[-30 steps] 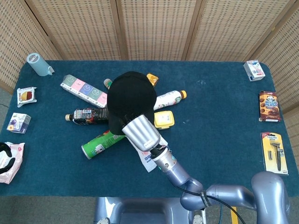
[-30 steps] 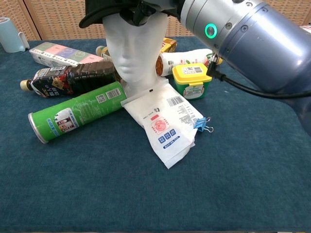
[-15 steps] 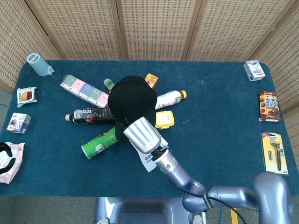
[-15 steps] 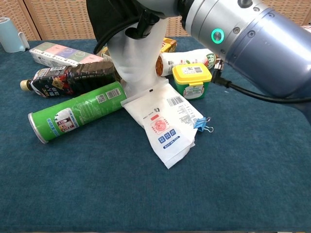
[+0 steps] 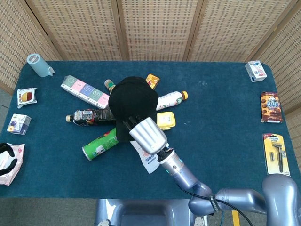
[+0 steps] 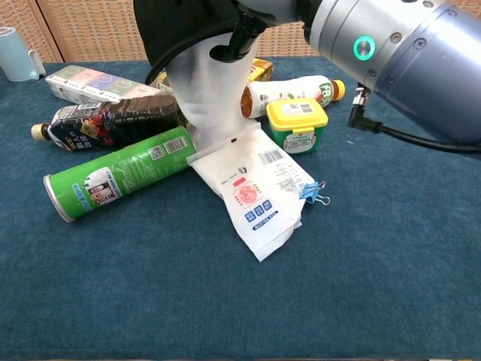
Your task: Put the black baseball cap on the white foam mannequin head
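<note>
The black baseball cap point(image 5: 133, 101) sits over the top of the white foam mannequin head point(image 6: 210, 90), which stands upright at the middle of the table. In the chest view the cap point(image 6: 176, 26) covers the crown and hangs down on the face's left side. My right hand point(image 5: 146, 134) reaches in from the front and grips the cap's near edge with its dark fingertips point(image 6: 244, 34). From above, the cap hides the head completely. My left hand shows only at the left edge of the head view.
Around the head's base lie a green can point(image 6: 113, 177), a dark bottle point(image 6: 105, 120), a white pouch point(image 6: 255, 192), a yellow-lidded tub point(image 6: 297, 124) and a white bottle point(image 6: 289, 90). Small packets line the table's left and right edges, among them a razor pack point(image 5: 275, 153).
The cap has come down lower over the mannequin head and its brim has tipped. My right hand has drawn back a little toward me, still on the cap's edge.
</note>
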